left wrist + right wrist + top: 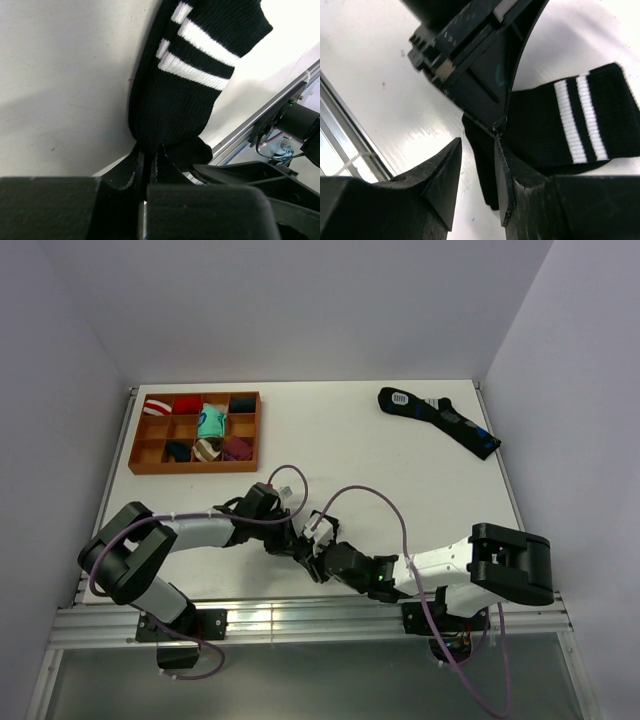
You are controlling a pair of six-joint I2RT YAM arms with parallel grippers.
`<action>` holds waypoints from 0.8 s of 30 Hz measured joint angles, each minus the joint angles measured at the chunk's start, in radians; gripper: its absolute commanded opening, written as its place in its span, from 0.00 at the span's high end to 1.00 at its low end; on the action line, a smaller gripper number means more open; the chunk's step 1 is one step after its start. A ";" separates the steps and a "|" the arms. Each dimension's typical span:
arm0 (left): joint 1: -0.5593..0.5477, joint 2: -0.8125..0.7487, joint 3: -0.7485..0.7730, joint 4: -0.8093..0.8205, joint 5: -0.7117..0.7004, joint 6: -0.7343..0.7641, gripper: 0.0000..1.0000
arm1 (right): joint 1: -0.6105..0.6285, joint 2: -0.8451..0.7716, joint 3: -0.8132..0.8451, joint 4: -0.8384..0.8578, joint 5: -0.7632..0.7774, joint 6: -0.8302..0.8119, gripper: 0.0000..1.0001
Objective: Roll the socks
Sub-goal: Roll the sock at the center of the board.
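The black sock (185, 100) with white stripes lies on the white table (350, 450), close to the near edge and about in the middle, right between the two arms. From the top view you can hardly see it, because both grippers sit over it. The left gripper (149, 152) is clenched on one end of the sock, and the cloth bunches up where the fingers pinch it. The striped end of the sock sticks out away from that gripper and lies flat. The right gripper (477, 145) is just beside the same bunched end, its tips almost touching the left gripper's tip. Its two fingers have a small gap between them, with some bare table and the edge of the sock showing in it, so it is not squeezing anything. Far off at the back right lies a dark sock (440, 420) with blue bits and a white patch (398, 398) on it; the marks there are too small to read. At the back left is a brown tray (195, 395) with little boxes, and some hold rolled socks (210, 423).
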 measured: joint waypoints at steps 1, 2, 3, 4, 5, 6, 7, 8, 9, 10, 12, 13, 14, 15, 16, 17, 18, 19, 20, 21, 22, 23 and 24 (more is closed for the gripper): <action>0.001 0.002 0.002 -0.002 0.003 0.000 1.00 | 0.005 0.004 -0.005 0.011 0.004 0.000 0.59; 0.002 0.004 0.004 -0.003 0.005 0.000 1.00 | 0.010 0.006 -0.009 0.015 0.006 0.001 0.59; 0.002 0.005 0.005 -0.004 0.006 0.001 1.00 | 0.015 0.009 -0.017 0.026 0.007 0.003 0.58; 0.002 0.007 0.005 -0.004 0.009 0.001 1.00 | 0.020 0.011 -0.026 0.033 0.008 0.003 0.58; 0.002 0.010 0.007 -0.005 0.013 0.001 1.00 | 0.024 0.011 -0.035 0.039 0.013 0.005 0.58; 0.002 0.013 0.008 -0.004 0.018 0.001 1.00 | 0.027 0.013 -0.041 0.043 0.017 0.005 0.58; 0.003 0.016 0.010 -0.004 0.022 0.001 1.00 | 0.029 0.015 -0.046 0.049 0.022 0.006 0.58; 0.004 0.019 0.011 -0.003 0.028 0.001 1.00 | 0.031 0.019 -0.050 0.056 0.026 0.008 0.58; 0.005 0.023 0.012 -0.002 0.033 0.000 0.99 | 0.032 0.024 -0.051 0.059 0.029 0.008 0.58; 0.006 0.025 0.012 0.001 0.039 0.000 1.00 | 0.034 0.030 -0.051 0.064 0.032 0.008 0.58; 0.010 0.030 0.012 0.005 0.047 0.000 1.00 | 0.039 0.045 -0.051 0.074 0.042 0.008 0.58; 0.011 0.031 0.012 0.006 0.051 0.000 1.00 | 0.041 0.051 -0.051 0.080 0.047 0.009 0.57; 0.012 0.034 0.012 0.009 0.056 0.000 1.00 | 0.043 0.058 -0.053 0.087 0.051 0.011 0.57; 0.013 0.037 0.012 0.013 0.063 0.000 1.00 | 0.046 0.062 -0.056 0.096 0.053 0.012 0.57; 0.015 0.042 0.012 0.017 0.071 -0.001 1.00 | 0.048 0.064 -0.063 0.106 0.057 0.013 0.57; 0.016 0.045 0.012 0.021 0.078 -0.001 1.00 | 0.051 0.065 -0.068 0.110 0.061 0.016 0.57; 0.018 0.049 0.012 0.024 0.085 -0.002 1.00 | 0.053 0.066 -0.071 0.116 0.068 0.019 0.57; 0.020 0.052 0.012 0.027 0.092 -0.002 1.00 | 0.055 0.069 -0.072 0.119 0.074 0.019 0.57; 0.023 0.055 0.012 0.030 0.099 -0.003 1.00 | 0.056 0.074 -0.072 0.123 0.079 0.022 0.57; 0.025 0.056 0.011 0.031 0.103 -0.003 1.00 | 0.059 0.078 -0.072 0.126 0.084 0.023 0.57; 0.026 0.057 0.011 0.034 0.105 -0.003 1.00 | 0.062 0.084 -0.072 0.129 0.092 0.023 0.57; 0.028 0.057 0.009 0.036 0.108 -0.003 1.00 | 0.065 0.090 -0.072 0.136 0.100 0.024 0.57; 0.030 0.057 0.006 0.042 0.112 -0.004 1.00 | 0.069 0.097 -0.072 0.141 0.107 0.025 0.57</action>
